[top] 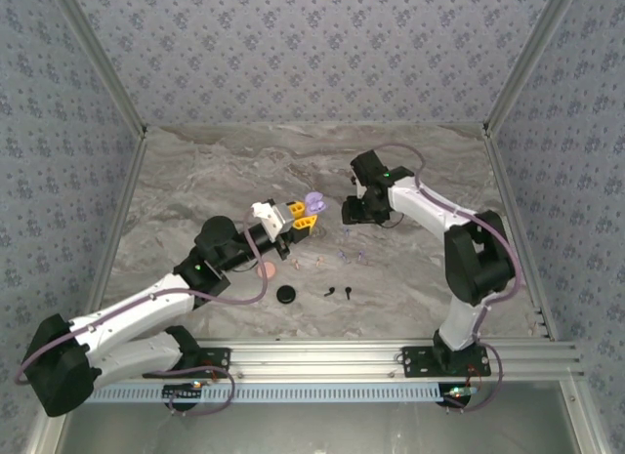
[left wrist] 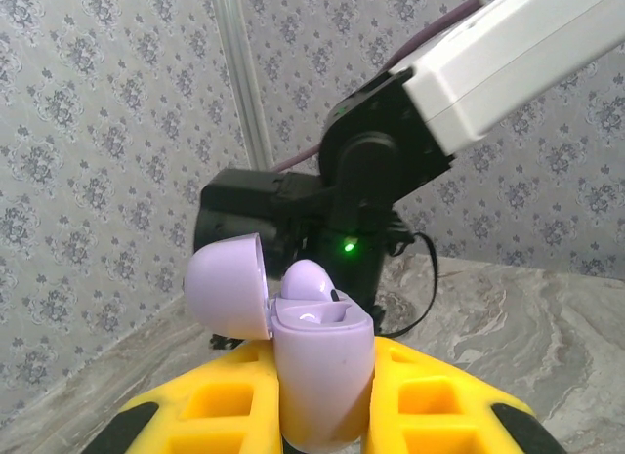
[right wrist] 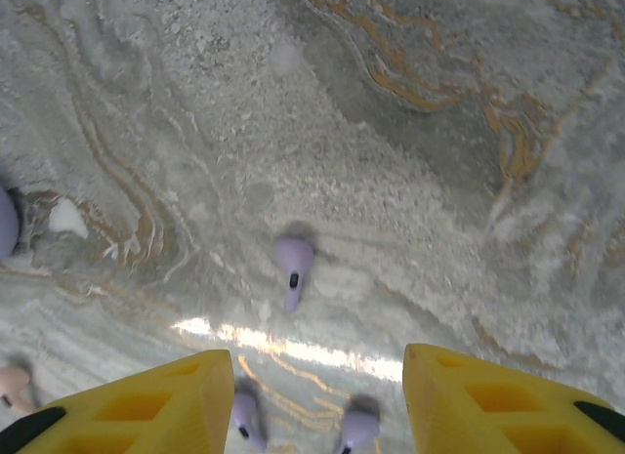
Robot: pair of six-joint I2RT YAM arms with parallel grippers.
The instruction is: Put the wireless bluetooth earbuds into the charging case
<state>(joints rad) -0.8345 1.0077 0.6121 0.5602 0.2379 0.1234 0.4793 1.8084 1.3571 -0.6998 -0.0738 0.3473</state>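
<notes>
My left gripper (left wrist: 327, 420) is shut on the lilac charging case (left wrist: 322, 376), held upright between its yellow fingers (left wrist: 225, 400). The lid (left wrist: 227, 283) stands open to the left, and one lilac earbud (left wrist: 311, 278) sits in the case. In the top view the case (top: 312, 202) hangs above mid-table, with my right gripper (top: 350, 216) just to its right. My right gripper (right wrist: 317, 405) is open above the table with nothing between its fingers. Three lilac earbuds lie under it: one ahead (right wrist: 293, 264) and two near the fingertips (right wrist: 244, 415) (right wrist: 359, 425).
A pale pink earbud (right wrist: 12, 386) lies at the left edge of the right wrist view. In the top view a pink case (top: 264, 270), a black case (top: 285, 295) and two black earbuds (top: 337, 293) lie on the marble table (top: 430, 171) nearer the arm bases.
</notes>
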